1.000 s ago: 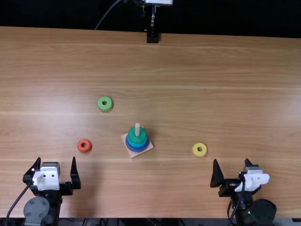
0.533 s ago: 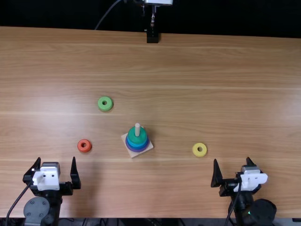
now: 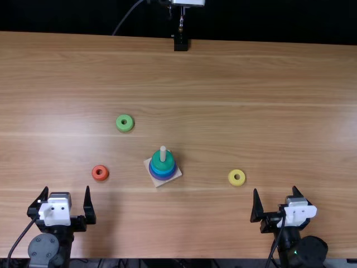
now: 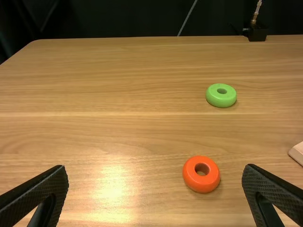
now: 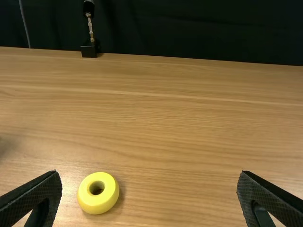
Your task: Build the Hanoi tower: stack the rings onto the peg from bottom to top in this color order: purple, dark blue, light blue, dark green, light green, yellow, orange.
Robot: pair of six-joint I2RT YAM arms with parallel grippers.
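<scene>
My left gripper [image 3: 67, 195] stands open near the table's front edge, left of the peg; the left wrist view shows the gripper [image 4: 155, 172] with nothing between its fingers. My right gripper [image 3: 275, 195] is open at the front right, as is the gripper [image 5: 149, 177] in its wrist view. On the square wooden base [image 3: 177, 173], the peg [image 3: 163, 153] carries a dark green ring [image 3: 162, 164] over light blue and darker rings. The orange ring [image 3: 100, 173] [image 4: 201, 174] and light green ring [image 3: 125, 123] [image 4: 221, 95] lie left of it, the yellow ring [image 3: 236, 177] [image 5: 98, 193] right.
A black mount [image 3: 181, 43] with a metal stem stands at the far edge of the table [image 3: 251, 72], behind the peg. A cable runs across the dark backdrop beside it.
Between the oldest frame and the middle one, my right gripper turned slightly and shifted a little. The left arm and the rings have kept their places.
</scene>
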